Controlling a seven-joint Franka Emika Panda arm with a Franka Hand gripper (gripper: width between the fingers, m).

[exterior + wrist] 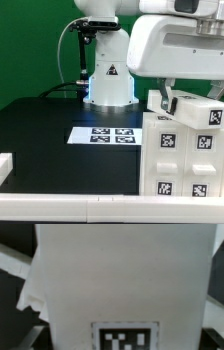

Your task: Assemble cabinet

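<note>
The cabinet is a tall matte white box with several black-and-white tags, standing at the exterior view's right on the black table. My gripper hangs over its top, with the fingers reaching down onto the upper white piece. In the wrist view that white cabinet piece fills the whole span between the jaws, with one tag on it. The gripper stands shut on the piece's two sides, and its fingertips are barely seen at the frame's edges.
The marker board lies flat in the middle of the table in front of the robot base. A loose white part sits at the exterior view's left edge. A pale rail runs along the table's front.
</note>
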